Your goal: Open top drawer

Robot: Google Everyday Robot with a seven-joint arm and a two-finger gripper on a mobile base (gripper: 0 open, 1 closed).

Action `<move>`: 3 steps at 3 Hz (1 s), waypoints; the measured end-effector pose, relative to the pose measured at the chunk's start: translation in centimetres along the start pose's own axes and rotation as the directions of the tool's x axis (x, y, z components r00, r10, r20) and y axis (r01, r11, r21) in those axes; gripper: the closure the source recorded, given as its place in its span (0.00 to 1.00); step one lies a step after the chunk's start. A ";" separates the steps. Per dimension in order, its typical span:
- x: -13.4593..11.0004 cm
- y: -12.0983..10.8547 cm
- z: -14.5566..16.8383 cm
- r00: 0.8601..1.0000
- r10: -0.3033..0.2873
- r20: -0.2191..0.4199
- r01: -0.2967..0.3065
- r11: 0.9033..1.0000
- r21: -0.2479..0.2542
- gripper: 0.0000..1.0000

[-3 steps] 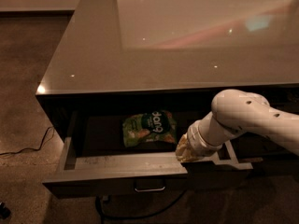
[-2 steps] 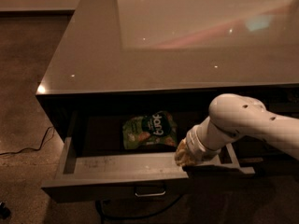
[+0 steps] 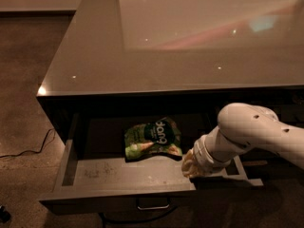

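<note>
The top drawer (image 3: 114,193) sits at the frame's six o'clock, drawn well out from under the glossy counter top (image 3: 142,56). Its grey floor is exposed and its loop handle (image 3: 153,205) is low at the front's centre. A green snack bag (image 3: 153,139) lies flat towards the back, about one o'clock from the drawer's middle, apart from the front wall. The gripper (image 3: 192,164) is down at the front wall, right of its centre, four o'clock from the bag. It looks set against the inner face, which would suit dragging the front outward, though whether it is spread or closed cannot be told. The white arm (image 3: 247,132) reaches in from three o'clock. Open floor (image 3: 23,80) lies before the drawer front, and a cable (image 3: 28,151) trails at nine, well apart.
</note>
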State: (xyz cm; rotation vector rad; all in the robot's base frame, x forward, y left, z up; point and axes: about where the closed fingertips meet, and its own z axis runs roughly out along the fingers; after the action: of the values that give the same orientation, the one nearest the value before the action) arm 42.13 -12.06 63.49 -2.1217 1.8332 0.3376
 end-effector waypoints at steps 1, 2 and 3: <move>-0.4 2.7 -2.4 0.999 0.000 -0.034 0.001 1.000 0.031 1.00; -0.4 2.5 -2.0 1.000 0.004 -0.027 -0.003 1.000 0.027 1.00; -0.2 1.9 -0.9 1.000 0.015 -0.008 -0.015 1.000 0.016 1.00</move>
State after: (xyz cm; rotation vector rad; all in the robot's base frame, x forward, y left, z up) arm 40.18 -12.44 64.24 -2.1027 1.8507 0.3170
